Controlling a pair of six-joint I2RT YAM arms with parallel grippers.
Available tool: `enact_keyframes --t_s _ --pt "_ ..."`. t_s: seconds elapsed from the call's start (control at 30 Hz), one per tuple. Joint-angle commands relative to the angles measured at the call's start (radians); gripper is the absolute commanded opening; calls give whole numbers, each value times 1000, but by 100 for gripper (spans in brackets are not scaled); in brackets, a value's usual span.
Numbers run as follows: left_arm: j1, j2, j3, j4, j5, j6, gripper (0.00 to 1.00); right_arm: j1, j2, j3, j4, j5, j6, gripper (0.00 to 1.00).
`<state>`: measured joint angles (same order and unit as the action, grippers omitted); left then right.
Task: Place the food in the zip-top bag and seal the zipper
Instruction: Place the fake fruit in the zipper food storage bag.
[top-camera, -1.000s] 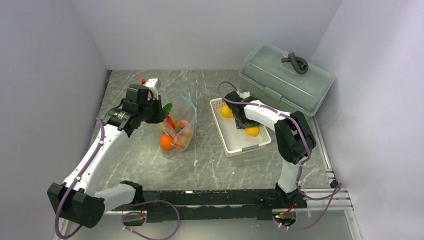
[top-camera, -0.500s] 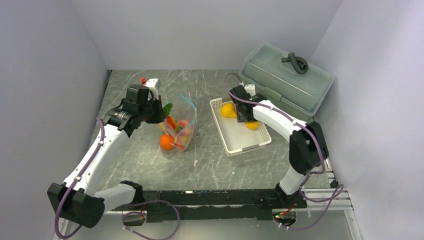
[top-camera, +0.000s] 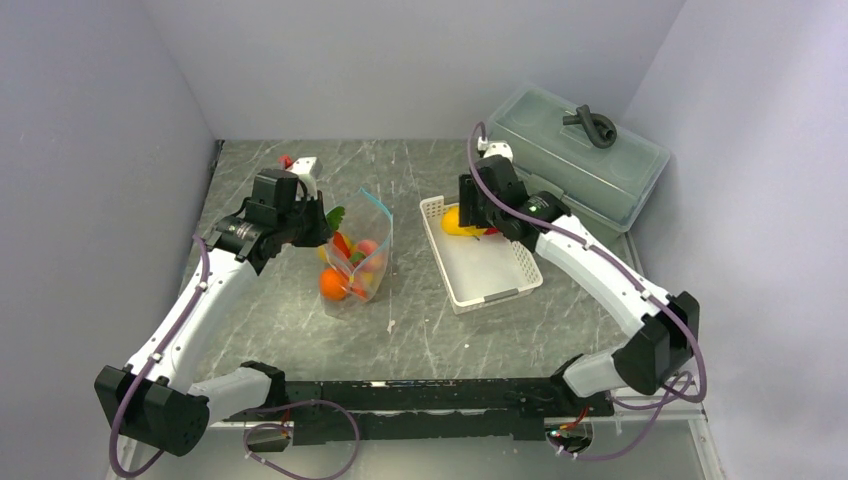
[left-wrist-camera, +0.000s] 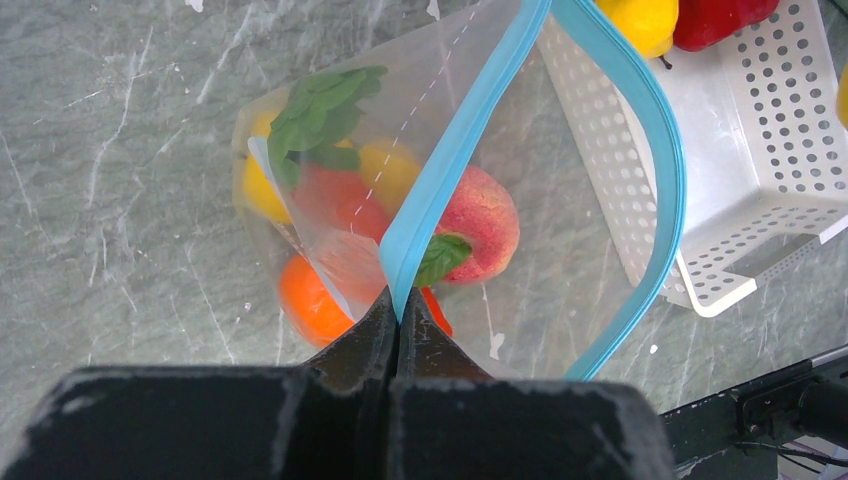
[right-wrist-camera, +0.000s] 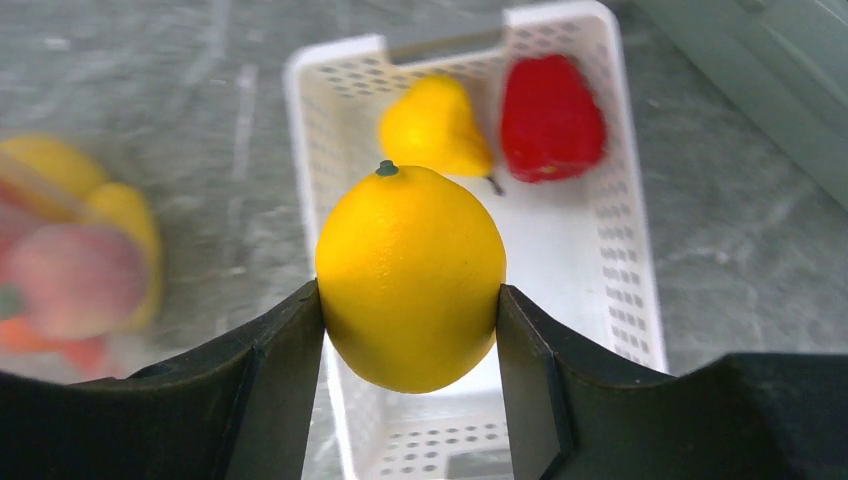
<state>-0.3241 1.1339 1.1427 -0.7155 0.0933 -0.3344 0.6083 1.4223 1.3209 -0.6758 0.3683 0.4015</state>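
The clear zip-top bag (top-camera: 362, 256) stands open left of centre. Its teal zipper (left-wrist-camera: 455, 150) gapes wide. Inside lie a peach (left-wrist-camera: 482, 215), an orange (left-wrist-camera: 308, 300), green carrot leaves (left-wrist-camera: 325, 110) and a yellow lemon (left-wrist-camera: 258, 188). My left gripper (top-camera: 318, 226) is shut on the bag's near zipper edge (left-wrist-camera: 400, 300) and holds the mouth up. My right gripper (top-camera: 470, 212) is shut on a yellow lemon (right-wrist-camera: 410, 275), held above the white basket (right-wrist-camera: 320, 120). Another yellow fruit (right-wrist-camera: 435, 128) and a red pepper (right-wrist-camera: 550, 118) lie in the basket's far end.
The white slotted basket (top-camera: 500, 288) sits right of the bag. A large grey-green lidded box (top-camera: 575, 155) stands at the back right with a black knotted object (top-camera: 592, 125) on its lid. A small red object (top-camera: 298, 162) lies at the back left.
My right gripper has lifted the lemon out of the basket and moved up and toward the basket's far left end. The left gripper and the bag have not moved.
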Motion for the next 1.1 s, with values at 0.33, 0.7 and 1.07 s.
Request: enact_keyframes --t_s 0.33,0.7,1.07 --pt "-5 -23 -4 25 17 11 0 131 11 240 210 -364 -30 30" --pt "-6 -28 -5 27 20 12 0 268 165 409 190 -393 -44 30" --pt "-6 -30 -5 27 18 11 0 312 322 461 157 -435 -11 30"
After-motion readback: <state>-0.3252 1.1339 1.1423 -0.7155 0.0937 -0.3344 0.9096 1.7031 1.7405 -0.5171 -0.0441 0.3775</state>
